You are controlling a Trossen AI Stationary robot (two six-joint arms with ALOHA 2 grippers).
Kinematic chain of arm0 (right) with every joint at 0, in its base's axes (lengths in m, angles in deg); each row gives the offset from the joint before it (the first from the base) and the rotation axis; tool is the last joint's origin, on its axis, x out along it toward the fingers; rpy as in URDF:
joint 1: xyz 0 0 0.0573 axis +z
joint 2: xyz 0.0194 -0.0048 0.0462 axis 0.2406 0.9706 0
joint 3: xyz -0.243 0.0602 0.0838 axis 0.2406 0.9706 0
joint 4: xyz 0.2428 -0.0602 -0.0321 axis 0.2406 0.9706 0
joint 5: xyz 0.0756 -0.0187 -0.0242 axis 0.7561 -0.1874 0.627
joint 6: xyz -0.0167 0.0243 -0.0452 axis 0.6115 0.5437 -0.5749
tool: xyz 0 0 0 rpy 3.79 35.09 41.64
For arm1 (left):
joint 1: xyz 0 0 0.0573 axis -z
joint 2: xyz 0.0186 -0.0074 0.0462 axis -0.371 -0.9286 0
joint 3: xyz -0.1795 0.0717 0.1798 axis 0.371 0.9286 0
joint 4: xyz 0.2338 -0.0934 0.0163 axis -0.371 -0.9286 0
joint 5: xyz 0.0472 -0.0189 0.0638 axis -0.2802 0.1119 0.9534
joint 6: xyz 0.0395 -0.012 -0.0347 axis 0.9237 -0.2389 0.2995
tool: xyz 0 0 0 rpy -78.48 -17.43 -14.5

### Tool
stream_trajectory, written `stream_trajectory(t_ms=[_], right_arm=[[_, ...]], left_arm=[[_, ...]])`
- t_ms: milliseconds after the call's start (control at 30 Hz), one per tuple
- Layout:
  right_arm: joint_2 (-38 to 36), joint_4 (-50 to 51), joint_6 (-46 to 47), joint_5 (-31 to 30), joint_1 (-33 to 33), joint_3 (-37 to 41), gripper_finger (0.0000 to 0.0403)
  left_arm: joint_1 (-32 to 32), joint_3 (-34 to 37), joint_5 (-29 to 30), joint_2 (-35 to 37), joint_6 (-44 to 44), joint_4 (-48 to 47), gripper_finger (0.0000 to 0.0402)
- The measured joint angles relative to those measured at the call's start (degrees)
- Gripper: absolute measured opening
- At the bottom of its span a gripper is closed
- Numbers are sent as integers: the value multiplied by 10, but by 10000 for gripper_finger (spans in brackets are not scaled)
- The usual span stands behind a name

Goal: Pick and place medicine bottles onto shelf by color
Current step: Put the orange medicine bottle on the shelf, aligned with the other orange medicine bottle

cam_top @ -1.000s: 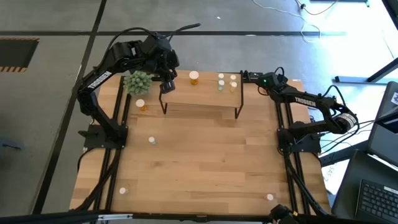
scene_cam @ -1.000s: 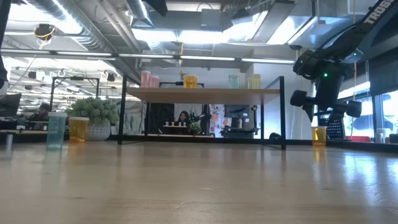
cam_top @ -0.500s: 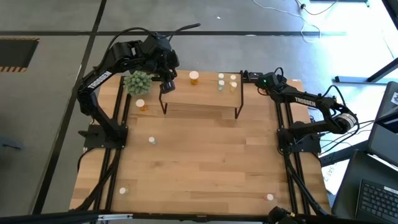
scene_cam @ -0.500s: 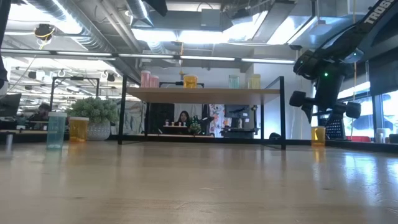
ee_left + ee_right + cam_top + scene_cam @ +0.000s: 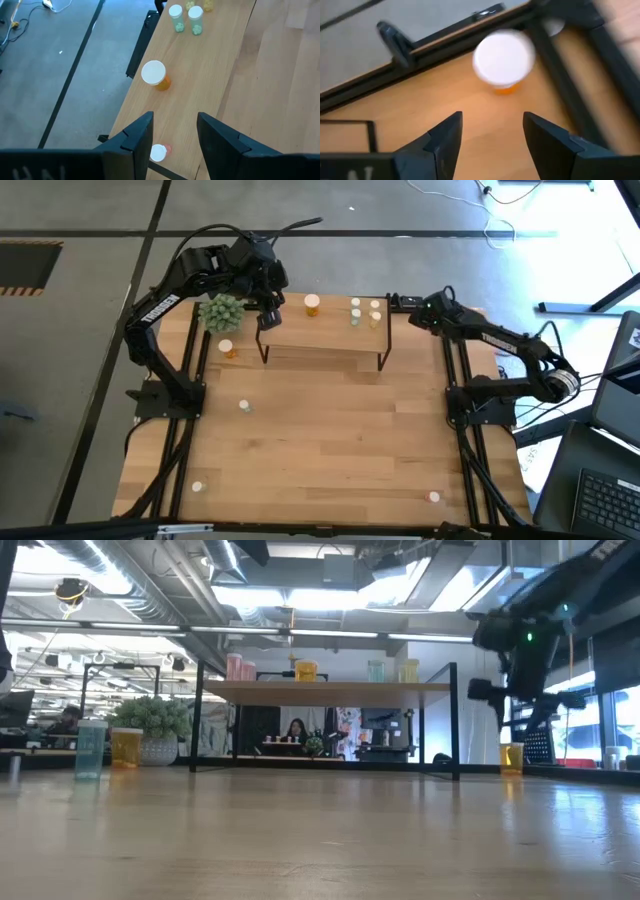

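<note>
The shelf stands at the table's far edge. On it stand a pink bottle, an orange bottle and pale green bottles. My left gripper hangs open over the shelf's left end, with the pink bottle below the gap and untouched. My right gripper is open and empty above the table's far right corner. An orange bottle with a white cap stands on the table just beyond its fingers, and shows in the low view too.
A spiky green plant sits left of the shelf, with an orange bottle near it. Small bottles stand scattered on the table toward the near edge. The table's middle is bare wood.
My right gripper has shifted a little above the table's far right corner and has tipped and rolled, still open. The orange bottle below it has stayed on the table.
</note>
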Motion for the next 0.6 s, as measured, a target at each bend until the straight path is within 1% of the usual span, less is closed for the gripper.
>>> stream_trajectory(t_ms=[67,133,233,300,400,600], right_arm=[[-9,69,8,-16,0,-39,210],[-12,125,26,-19,0,-78,210],[-11,180,47,-24,0,-117,210],[-11,181,48,-29,-1,-135,210],[-11,180,53,-28,-9,-139,210],[8,175,95,22,-23,-129,210]], left_arm=[[0,0,0,0,0,0,147],[0,0,0,0,0,0,147],[0,0,0,0,0,0,147],[0,0,0,0,0,0,147],[0,0,0,0,0,0,147],[0,0,0,0,0,0,147]])
